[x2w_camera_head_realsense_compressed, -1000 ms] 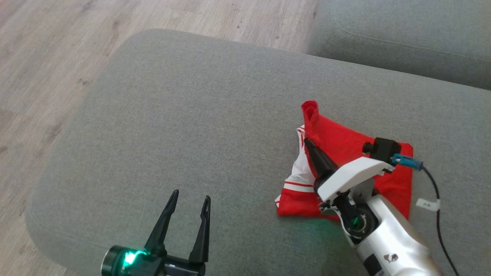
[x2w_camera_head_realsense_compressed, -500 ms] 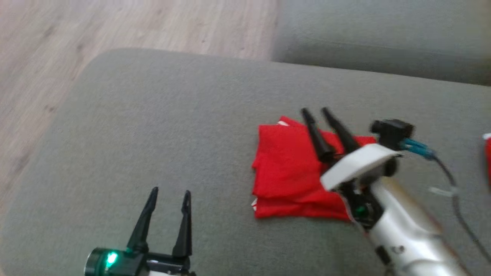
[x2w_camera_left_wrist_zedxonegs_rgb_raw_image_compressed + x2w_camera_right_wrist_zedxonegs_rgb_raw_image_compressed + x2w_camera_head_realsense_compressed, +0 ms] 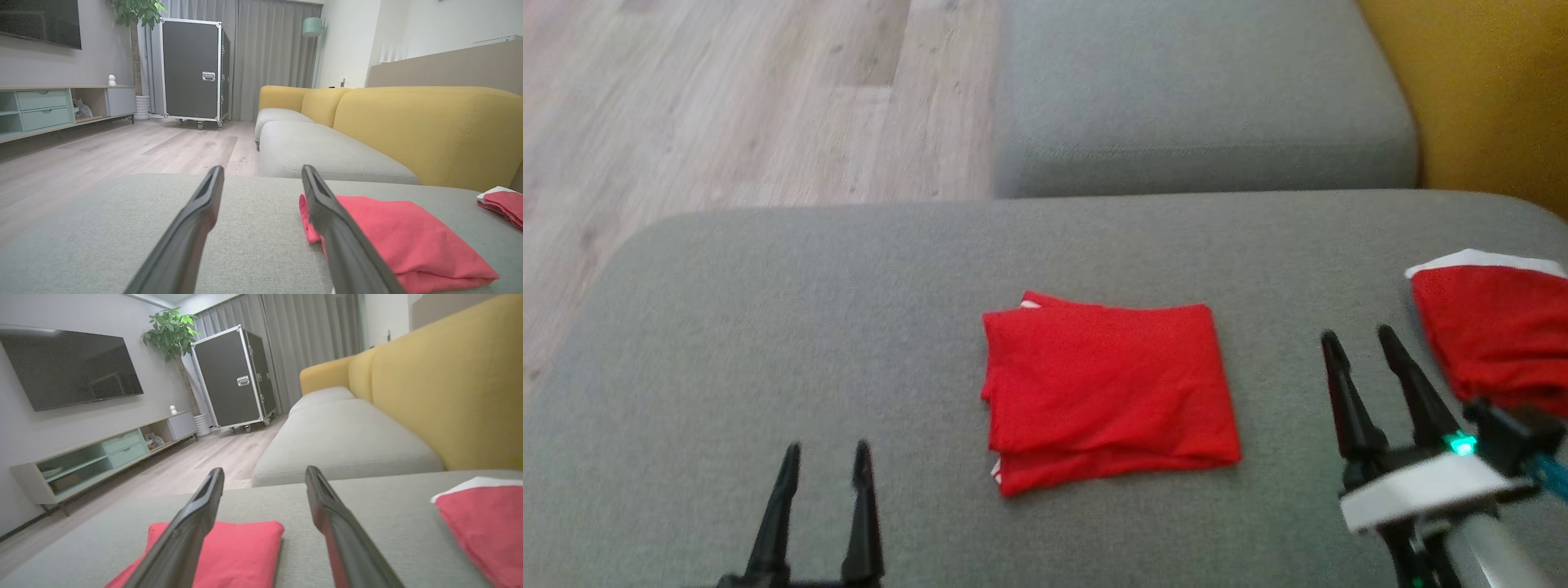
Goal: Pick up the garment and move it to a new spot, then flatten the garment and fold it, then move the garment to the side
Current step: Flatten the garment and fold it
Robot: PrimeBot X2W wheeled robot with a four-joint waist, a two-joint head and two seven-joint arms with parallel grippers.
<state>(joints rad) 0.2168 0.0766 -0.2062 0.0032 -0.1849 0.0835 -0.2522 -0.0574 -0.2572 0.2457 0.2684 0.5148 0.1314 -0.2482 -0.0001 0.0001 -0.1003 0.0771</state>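
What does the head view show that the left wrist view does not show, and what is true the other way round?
Head view: the right claw, open and holding nothing, between the folded red garment and a second red garment. Left wrist view: the room beyond, with a television, a black wheeled case, a plant and curtains. Both: the left claw, open and holding nothing, the two garments, the grey cushion they lie on, the wooden floor and the yellow sofa back.
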